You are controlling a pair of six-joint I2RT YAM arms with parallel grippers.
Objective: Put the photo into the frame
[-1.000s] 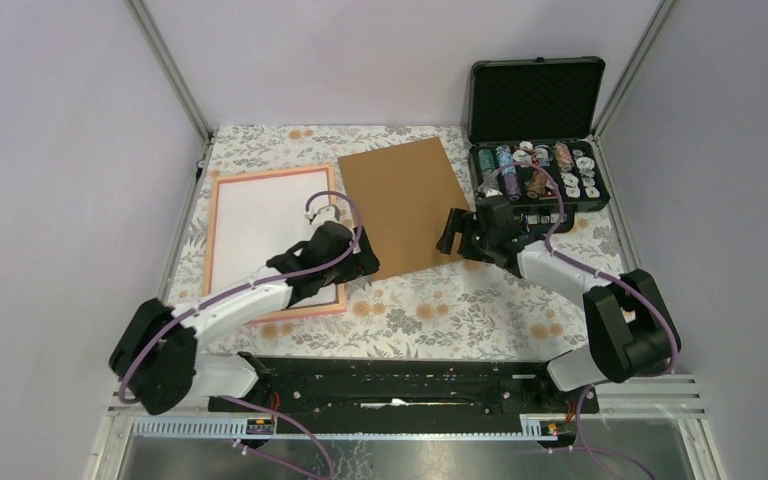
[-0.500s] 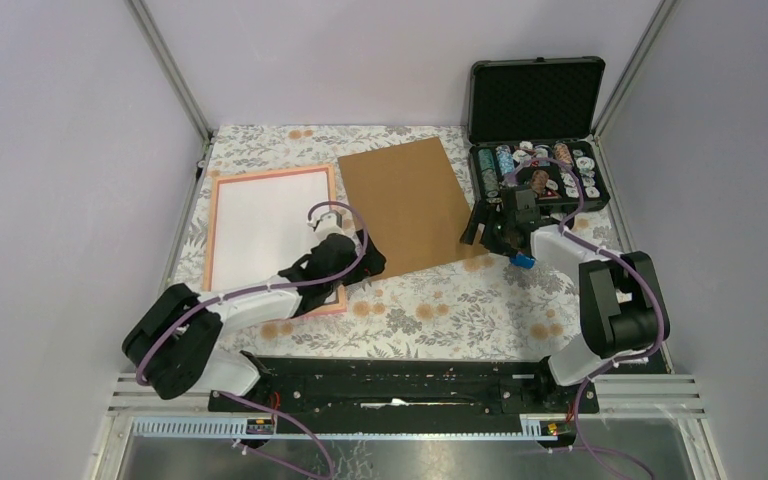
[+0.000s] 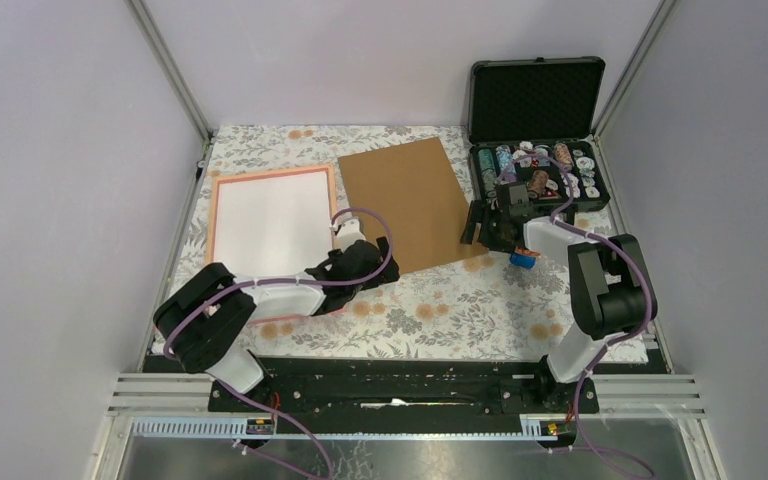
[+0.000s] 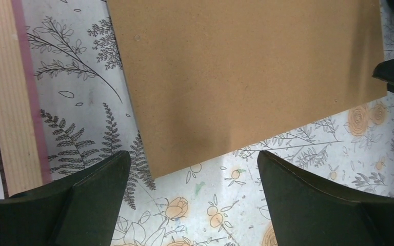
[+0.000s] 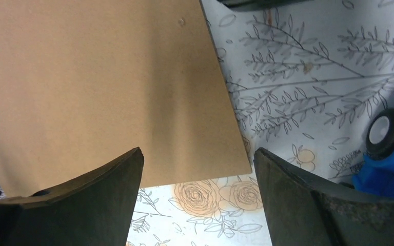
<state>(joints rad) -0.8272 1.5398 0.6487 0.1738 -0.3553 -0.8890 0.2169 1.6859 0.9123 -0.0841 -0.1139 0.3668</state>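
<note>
The frame (image 3: 216, 215) with its pink border lies flat at the left of the table. The photo (image 3: 270, 220) lies inside it, white back up. My left gripper (image 3: 378, 268) is open and empty, just right of the frame's near right corner, low over the near left corner of the brown backing board (image 3: 405, 200). In the left wrist view, that board corner (image 4: 246, 77) lies between the fingers (image 4: 97, 189), with the frame's edge (image 4: 10, 102) at the left. My right gripper (image 3: 472, 228) is open and empty at the board's near right corner (image 5: 97, 87).
An open black case (image 3: 538, 170) with several spools stands at the back right. A small blue piece with a black wheel (image 3: 522, 260) lies by the right gripper and also shows in the right wrist view (image 5: 390, 148). A flowered cloth (image 3: 440, 310) covers the table.
My left gripper has moved right, off the frame's near right corner to the board's near left corner. My right gripper has shifted right to the board's near right corner.
</note>
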